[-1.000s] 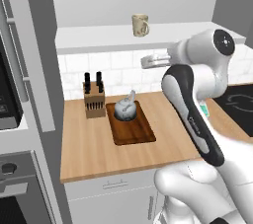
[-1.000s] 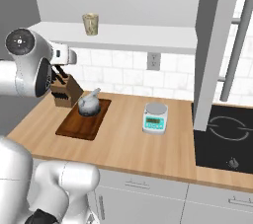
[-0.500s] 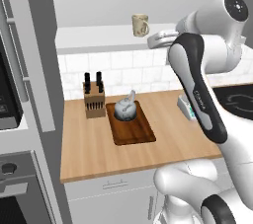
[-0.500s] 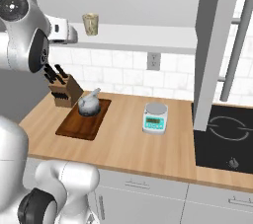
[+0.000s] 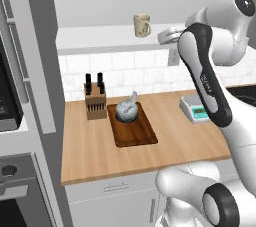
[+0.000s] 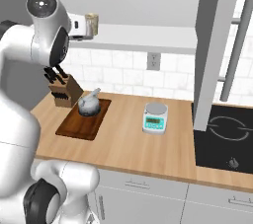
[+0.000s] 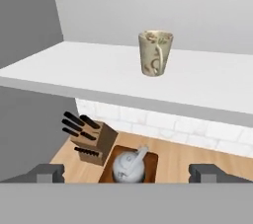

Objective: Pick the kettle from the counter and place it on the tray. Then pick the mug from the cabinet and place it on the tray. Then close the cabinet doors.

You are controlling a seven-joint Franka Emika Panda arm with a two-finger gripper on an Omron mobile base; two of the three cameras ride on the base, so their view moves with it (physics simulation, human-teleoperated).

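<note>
**Open gripper faces the mug on the shelf**

The mug (image 7: 155,53) stands upright at upper centre of the hand view, on the pale shelf of the cabinet (image 7: 89,70), long axis vertical, loop handle turned toward the camera. The gripper (image 7: 127,172) has its jaws spread wide and empty, touching nothing; its tips sit at the frame's bottom, short of the mug. Below, the kettle (image 7: 128,165) rests on the tray (image 7: 152,160), beside a knife block (image 7: 95,141).

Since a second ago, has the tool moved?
Yes. The tool has risen from tile-wall height to the cabinet shelf and now faces the mug.
</note>
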